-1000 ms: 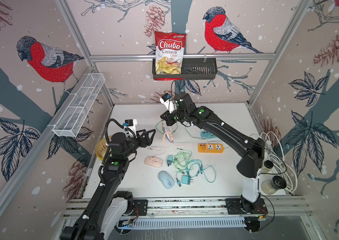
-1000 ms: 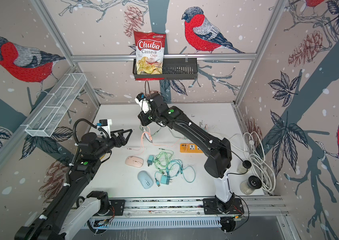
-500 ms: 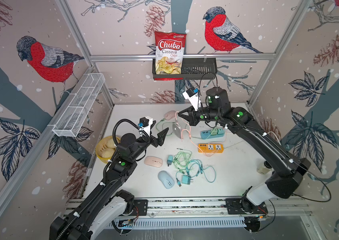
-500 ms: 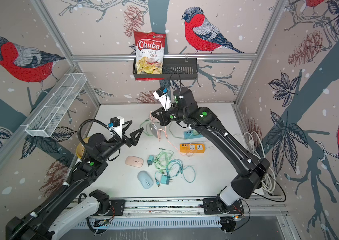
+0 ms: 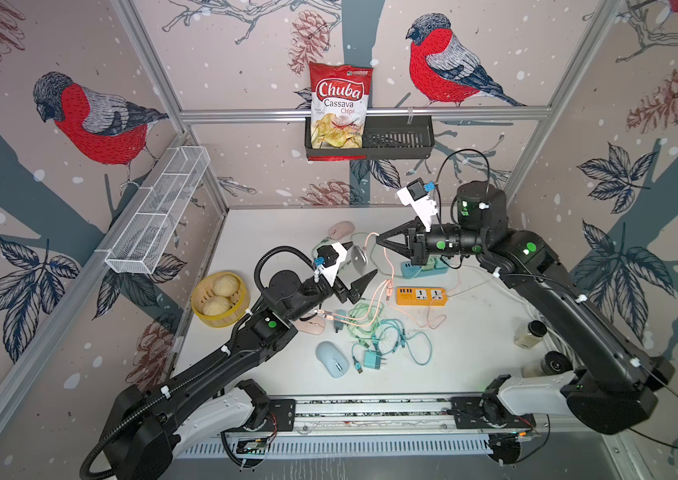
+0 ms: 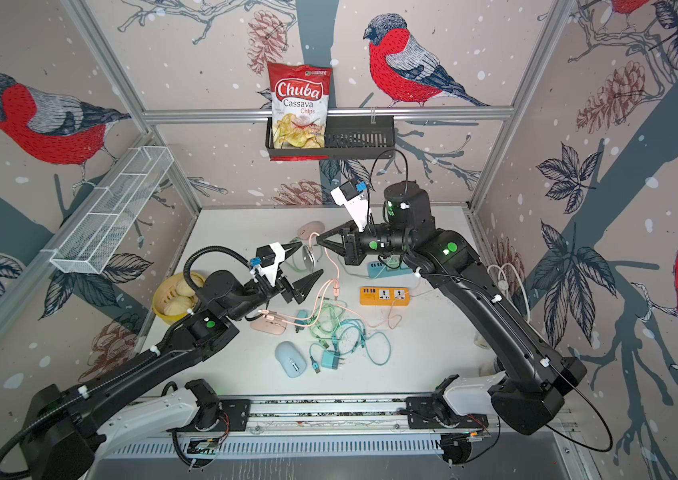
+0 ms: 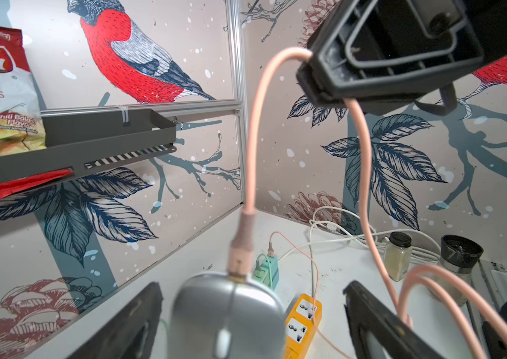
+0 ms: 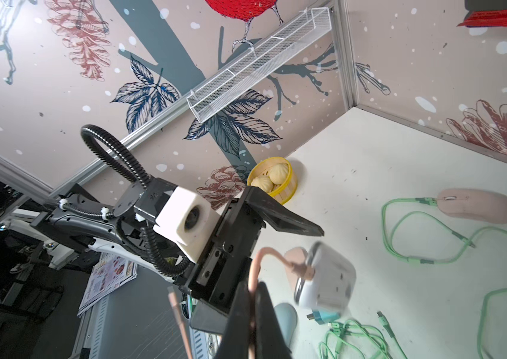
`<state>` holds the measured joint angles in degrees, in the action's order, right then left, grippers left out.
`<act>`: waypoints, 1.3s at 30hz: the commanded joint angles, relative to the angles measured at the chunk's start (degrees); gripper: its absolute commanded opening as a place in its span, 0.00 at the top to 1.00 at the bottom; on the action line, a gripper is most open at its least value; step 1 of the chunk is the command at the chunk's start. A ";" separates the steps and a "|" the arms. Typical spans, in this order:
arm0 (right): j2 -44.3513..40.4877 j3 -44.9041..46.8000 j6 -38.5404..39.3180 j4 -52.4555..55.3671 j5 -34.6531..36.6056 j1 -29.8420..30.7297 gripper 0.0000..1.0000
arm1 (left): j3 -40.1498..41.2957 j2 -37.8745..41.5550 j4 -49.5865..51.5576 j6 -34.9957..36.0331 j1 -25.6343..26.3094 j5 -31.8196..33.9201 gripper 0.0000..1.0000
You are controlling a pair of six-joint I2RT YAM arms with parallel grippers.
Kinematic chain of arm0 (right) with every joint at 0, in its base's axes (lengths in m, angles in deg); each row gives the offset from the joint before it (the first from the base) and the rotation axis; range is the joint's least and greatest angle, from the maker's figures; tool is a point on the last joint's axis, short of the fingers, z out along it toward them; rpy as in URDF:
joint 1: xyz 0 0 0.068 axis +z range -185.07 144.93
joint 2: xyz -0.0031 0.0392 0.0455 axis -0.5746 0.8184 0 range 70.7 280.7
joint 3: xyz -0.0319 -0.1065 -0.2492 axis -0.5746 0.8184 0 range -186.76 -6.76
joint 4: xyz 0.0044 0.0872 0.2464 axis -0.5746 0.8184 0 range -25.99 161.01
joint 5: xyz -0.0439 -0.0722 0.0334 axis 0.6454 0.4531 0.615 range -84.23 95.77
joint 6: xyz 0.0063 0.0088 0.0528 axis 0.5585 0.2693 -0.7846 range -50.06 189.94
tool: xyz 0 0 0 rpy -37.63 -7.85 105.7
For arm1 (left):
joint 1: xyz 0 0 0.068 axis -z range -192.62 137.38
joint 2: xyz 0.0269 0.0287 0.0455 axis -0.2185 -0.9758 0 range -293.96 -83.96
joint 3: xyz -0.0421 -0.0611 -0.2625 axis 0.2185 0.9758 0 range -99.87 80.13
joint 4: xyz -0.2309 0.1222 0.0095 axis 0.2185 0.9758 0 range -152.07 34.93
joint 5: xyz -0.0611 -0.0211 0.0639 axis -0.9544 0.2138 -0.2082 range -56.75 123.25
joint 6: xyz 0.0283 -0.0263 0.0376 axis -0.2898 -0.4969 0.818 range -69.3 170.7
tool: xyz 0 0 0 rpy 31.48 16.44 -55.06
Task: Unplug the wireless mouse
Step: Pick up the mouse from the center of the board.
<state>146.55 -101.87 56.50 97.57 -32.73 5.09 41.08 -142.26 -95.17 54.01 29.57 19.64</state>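
My left gripper [image 5: 359, 261] stands at about three o'clock from the bamboo steamer [image 5: 221, 322] with its jaws spread wide. In the left wrist view its fingers [image 7: 128, 326] flank the grey mouse [image 7: 227, 310] on both sides without touching it. The mouse dangles clear of the table from the pink cable [image 7: 253, 140], whose plug [image 7: 241, 245] is seated in the mouse's nose. Up the cable, at about one o'clock from the mouse in a top view, my right gripper [image 5: 379, 240] is pinched tight on the cord itself, with nothing else in it. So I judge the step in hand is bracing the mouse, since the cord is secured and the body isn't. Next my left fingers need to close squarely on the mouse's flanks, and then the two grippers pull apart along the plug's line. A slanted tug could strain the socket, or the hanging mouse could slip the pinch.
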 commanded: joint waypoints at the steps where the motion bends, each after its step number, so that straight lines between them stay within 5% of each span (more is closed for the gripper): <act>1: -0.54 0.00 -2.35 -3.68 -3.98 -0.21 0.99 | -1.35 -1.05 -2.87 4.69 1.96 4.78 0.08; 6: -1.62 -0.05 -5.41 -6.57 -7.25 -0.27 0.99 | -2.52 -3.19 0.40 11.28 7.19 14.31 0.09; 11: -2.64 0.25 -7.62 -8.71 -9.30 -0.37 0.99 | -2.35 -4.11 0.32 11.70 8.25 15.71 0.14; 16: -3.08 0.21 -7.99 -8.37 -8.70 -0.85 0.99 | -2.10 -3.64 1.26 12.06 8.34 17.83 0.31; 24: -3.84 0.58 -6.47 -6.35 -8.17 -3.70 0.99 | 0.29 -0.21 1.39 12.25 8.34 17.63 0.85; 31: -3.80 3.67 -5.93 -5.87 -8.53 -4.72 0.97 | 0.62 2.18 4.06 13.33 8.34 14.69 0.84; 34: -5.54 4.49 -4.03 -4.03 -7.44 -5.46 0.86 | 1.02 3.82 4.91 14.13 8.26 12.03 0.91; 38: -5.28 4.72 1.37 3.13 1.94 -6.32 0.29 | -0.77 5.37 11.50 16.38 8.26 10.92 1.00; 39: -5.19 5.05 2.58 4.82 3.16 -6.33 0.25 | -2.00 5.15 14.75 16.78 8.26 11.62 1.00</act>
<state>141.09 -97.32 53.99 96.67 -35.71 -1.14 41.00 -137.34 -85.53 68.26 37.79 32.32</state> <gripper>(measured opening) 0.675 0.571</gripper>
